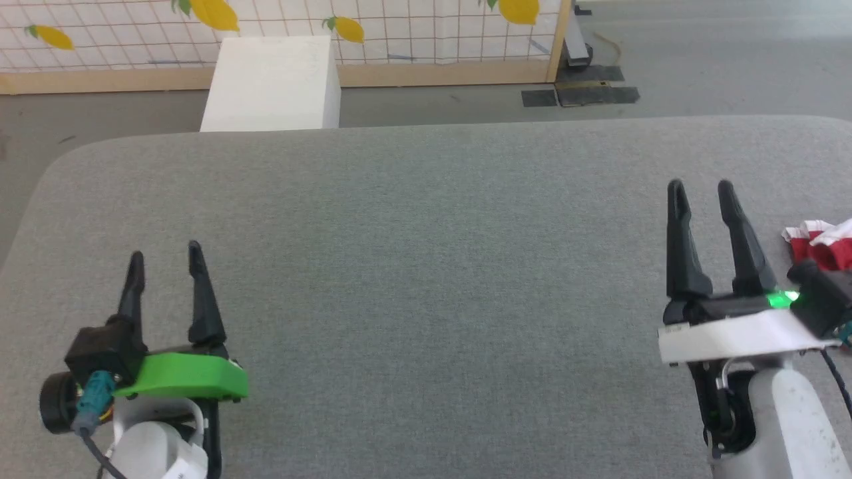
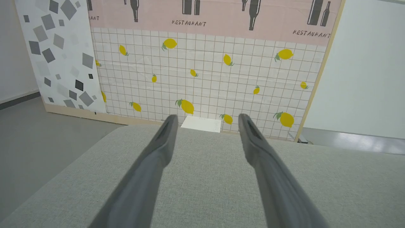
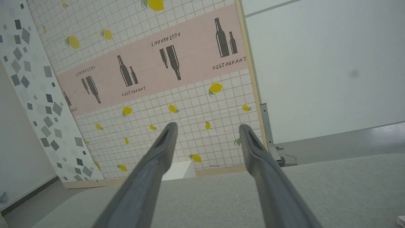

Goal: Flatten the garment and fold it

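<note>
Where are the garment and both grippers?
garment (image 1: 832, 249): head view, bunched red-and-white fabric at the right edge.
right gripper (image 1: 700, 185): head view, midway between its fingertips.
left gripper (image 1: 165, 250): head view, midway between its fingertips.

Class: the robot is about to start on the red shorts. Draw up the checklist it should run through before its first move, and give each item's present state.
1. Left gripper open and empty: ok.
2. Right gripper open and empty: ok.
3. Garment fully in the head view: not ok, the right edge cuts it off.
4. Garment lying flat: not ok, the visible part is bunched.
5. Room on the table between the grippers for spreading: ok.
6. Garment wholly on the table: cannot tell.
</note>
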